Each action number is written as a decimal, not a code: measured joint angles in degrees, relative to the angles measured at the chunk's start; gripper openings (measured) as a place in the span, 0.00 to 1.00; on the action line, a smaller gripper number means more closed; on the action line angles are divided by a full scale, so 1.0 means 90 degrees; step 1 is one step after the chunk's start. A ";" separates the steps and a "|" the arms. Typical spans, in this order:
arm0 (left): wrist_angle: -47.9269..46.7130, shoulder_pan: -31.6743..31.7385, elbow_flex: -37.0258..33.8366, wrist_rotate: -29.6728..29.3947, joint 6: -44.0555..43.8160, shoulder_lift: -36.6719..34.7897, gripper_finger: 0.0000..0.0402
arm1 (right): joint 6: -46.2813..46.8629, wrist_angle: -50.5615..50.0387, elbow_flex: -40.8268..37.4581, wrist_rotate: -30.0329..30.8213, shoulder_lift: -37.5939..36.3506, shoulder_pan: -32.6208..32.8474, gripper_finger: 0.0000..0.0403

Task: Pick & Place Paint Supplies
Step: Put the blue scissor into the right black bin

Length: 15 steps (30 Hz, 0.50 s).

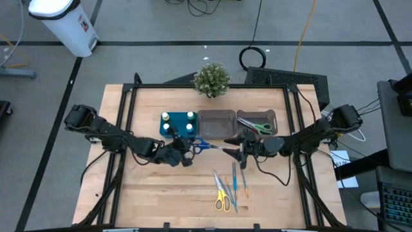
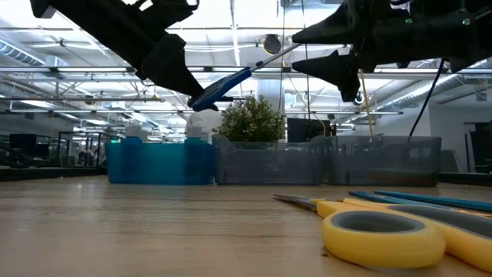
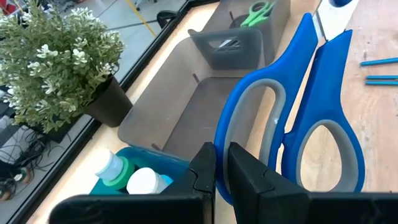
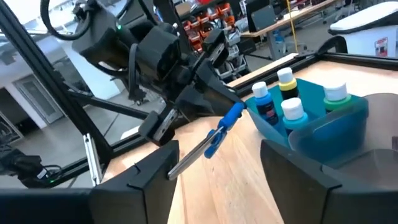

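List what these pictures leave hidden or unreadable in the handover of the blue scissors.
- Blue scissors: in the left wrist view the blade tips are cut off by the picture's edge.
- Left gripper: shut on one handle loop; the contact itself is hidden behind the fingers.
- Right gripper: open around the blades; whether a finger touches them cannot be told.
- Grey bins: in the low view the translucent walls blur the contents.
- Green scissors: too small in the high view for detail.

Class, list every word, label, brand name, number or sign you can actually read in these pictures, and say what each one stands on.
None can be read.
White bin on the floor: a label with red marks, too small to read.
Paint bottles in the teal tray: dark labels, too blurred to read.
Blue scissors: no lettering visible.
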 joint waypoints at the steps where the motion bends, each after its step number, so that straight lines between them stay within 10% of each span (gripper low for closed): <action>1: 0.0002 -0.0002 0.0000 -0.0011 -0.0004 0.0000 0.05 | 0.0032 -0.0009 0.0000 -0.0002 -0.0001 -0.0019 0.53; 15: -0.0769 -0.0121 -0.0005 0.1478 0.0018 0.0007 0.05 | -0.0261 -0.0004 -0.0002 -0.1315 -0.0005 -0.0077 0.47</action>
